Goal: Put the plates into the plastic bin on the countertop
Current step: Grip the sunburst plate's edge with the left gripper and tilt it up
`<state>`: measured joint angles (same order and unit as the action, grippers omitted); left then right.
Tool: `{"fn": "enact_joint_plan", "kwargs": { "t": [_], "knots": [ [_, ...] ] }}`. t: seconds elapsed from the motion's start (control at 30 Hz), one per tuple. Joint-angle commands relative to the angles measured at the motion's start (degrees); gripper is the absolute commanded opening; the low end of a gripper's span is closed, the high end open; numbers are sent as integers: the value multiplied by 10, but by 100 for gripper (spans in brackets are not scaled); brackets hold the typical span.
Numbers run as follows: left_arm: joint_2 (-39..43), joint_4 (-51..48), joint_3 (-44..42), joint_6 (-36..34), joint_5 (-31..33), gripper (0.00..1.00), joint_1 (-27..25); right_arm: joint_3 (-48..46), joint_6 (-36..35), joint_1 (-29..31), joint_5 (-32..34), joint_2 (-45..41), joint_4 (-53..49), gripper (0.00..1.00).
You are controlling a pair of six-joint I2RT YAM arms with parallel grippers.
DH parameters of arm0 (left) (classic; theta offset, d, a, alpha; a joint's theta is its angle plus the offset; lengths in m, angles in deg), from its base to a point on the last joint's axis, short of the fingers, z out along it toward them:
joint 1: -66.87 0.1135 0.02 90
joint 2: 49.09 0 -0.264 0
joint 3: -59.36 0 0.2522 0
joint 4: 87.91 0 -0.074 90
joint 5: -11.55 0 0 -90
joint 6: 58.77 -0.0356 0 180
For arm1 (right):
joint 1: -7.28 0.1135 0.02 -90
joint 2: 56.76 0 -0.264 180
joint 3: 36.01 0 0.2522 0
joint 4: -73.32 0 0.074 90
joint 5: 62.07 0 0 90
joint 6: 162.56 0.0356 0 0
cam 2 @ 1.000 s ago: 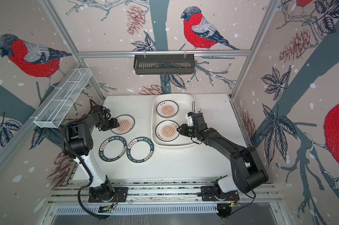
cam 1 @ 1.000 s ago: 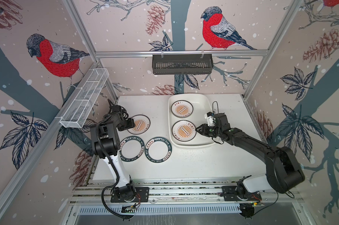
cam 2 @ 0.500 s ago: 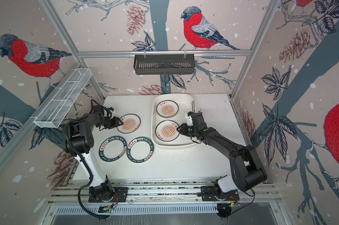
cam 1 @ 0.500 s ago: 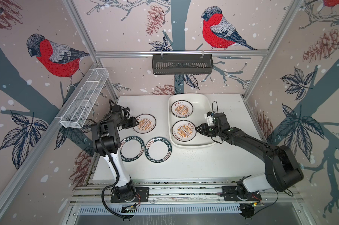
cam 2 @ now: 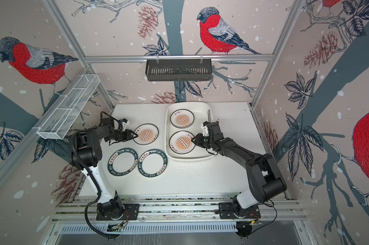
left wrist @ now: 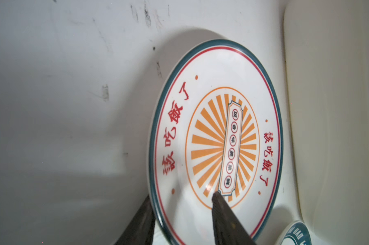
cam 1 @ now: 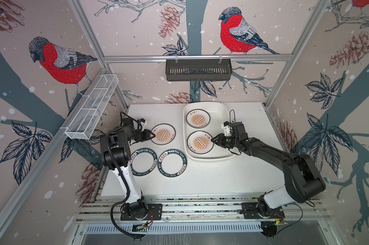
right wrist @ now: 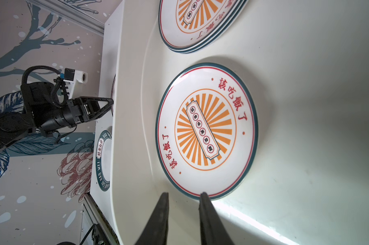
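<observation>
Left gripper [cam 1: 152,135] has crept forward and narrowed onto the loose sunburst plate [cam 1: 163,134], nudging it toward the plastic bin [cam 1: 218,109]; one finger [left wrist: 223,218] lies on its face, the other outside the near rim, clamped or not I cannot tell. Plate sits on the countertop [cam 1: 200,180] just beside the bin's left wall, straight ahead of this arm, the nearer one. Right gripper [cam 1: 214,140] hangs inside the bin, jaws slightly apart, empty.

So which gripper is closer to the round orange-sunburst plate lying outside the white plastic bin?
Left. The left gripper straddles the sunburst plate's rim; the right gripper sits over the white bin, at a second plate's edge.
</observation>
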<state>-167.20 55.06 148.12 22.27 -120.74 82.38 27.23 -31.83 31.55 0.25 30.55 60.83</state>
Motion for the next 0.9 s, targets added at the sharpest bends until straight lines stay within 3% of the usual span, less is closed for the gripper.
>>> {"fn": "enact_joint_plan", "kwargs": {
  "t": [0.0,0.37,0.87],
  "knots": [
    [-9,-32,-4,-3,2,43,0,5,9,1,-11,5,24,27],
    [-36,-17,10,49,-6,43,0,16,17,1,-21,21,33,25],
    [-68,6,22,78,-13,33,1,27,31,1,-26,35,47,23]
  ]
}}
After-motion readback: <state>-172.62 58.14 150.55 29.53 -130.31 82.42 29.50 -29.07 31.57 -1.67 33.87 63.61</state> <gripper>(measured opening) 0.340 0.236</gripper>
